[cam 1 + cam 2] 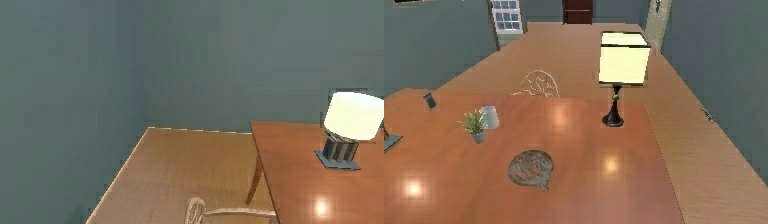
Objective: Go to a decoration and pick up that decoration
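Station beside the wooden table (pixel 584 195), teal-walled room.
I noted a dark round decoration (pixel 531 169) lying flat on the tabletop, near a small potted plant (pixel 474 124) and a pale cup (pixel 489 117). A cream-shaded lamp (pixel 624 60) stood farther along. A white-shaded lamp (pixel 351 118) stood at the forward view's right. I could not tell the state of the gripper's fingers.

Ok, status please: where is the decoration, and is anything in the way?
Dark round ornament lies flat on table. Potted plant and cup stand apart, beyond it.
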